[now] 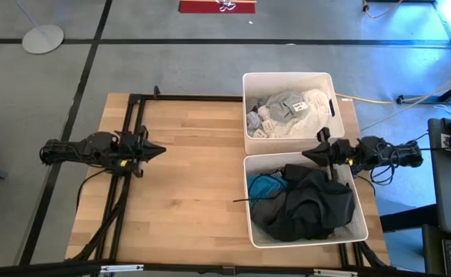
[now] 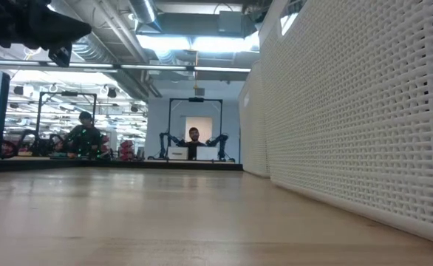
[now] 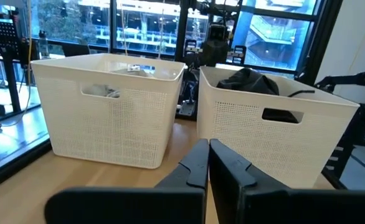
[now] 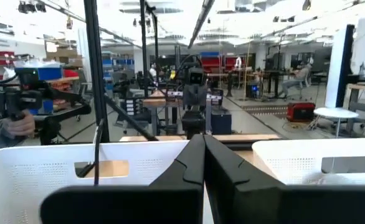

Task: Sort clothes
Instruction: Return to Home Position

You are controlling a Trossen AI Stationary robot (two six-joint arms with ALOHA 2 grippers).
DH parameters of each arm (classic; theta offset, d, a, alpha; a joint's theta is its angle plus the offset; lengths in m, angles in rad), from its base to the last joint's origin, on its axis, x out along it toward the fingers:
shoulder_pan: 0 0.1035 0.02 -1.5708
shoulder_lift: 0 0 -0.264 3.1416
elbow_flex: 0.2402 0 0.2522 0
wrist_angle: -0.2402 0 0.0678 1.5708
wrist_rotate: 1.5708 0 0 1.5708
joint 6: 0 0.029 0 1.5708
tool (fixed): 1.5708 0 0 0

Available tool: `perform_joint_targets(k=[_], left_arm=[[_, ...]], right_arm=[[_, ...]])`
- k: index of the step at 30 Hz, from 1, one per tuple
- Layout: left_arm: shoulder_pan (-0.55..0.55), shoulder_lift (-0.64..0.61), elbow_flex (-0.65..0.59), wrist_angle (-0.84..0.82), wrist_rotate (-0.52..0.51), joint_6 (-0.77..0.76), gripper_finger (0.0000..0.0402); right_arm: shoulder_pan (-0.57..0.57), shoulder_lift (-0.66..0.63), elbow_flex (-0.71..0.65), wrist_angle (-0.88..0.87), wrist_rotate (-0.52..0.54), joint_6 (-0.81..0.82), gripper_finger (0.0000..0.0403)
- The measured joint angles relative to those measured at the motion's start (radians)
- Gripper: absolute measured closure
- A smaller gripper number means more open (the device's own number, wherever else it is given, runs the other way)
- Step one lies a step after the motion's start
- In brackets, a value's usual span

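Since the clothes lie in two bins at frame right, pale above and dark below, sorting seems finished. The left gripper, mid-left, and the right gripper, between the bins, are both closed and empty, and need only retract home.

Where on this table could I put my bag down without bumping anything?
The widest free patch is the bare table between the left tool and the white bins. The right side is crowded: one bin holds light clothes, the other dark clothes, and the right tool hangs over where they meet.
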Motion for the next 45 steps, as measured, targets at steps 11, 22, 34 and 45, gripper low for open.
perform_joint_targets(k=[11, 22, 34, 45], left_arm=[[0.0, 0.0, 0.0, 0.007, 0.0, 0.0, 0.0395], [0.0, 0.0, 0.0, -0.013, 0.0, 0.0, 0.04], [0.0, 0.001, 0.0, -0.041, 0.0, -0.018, 0.04], [0.0, -0.003, -0.081, 0.13, 0.001, 0.075, 0.0399]], right_arm=[[0.0, -0.041, -0.098, 0.128, 0.031, -0.018, 0.0395], [0.0, -0.029, -0.078, 0.097, 0.114, -0.015, 0.0395], [0.0, -0.027, -0.055, 0.063, 0.114, -0.015, 0.0395], [0.0, -0.027, -0.053, 0.057, 0.114, -0.015, 0.0395]])
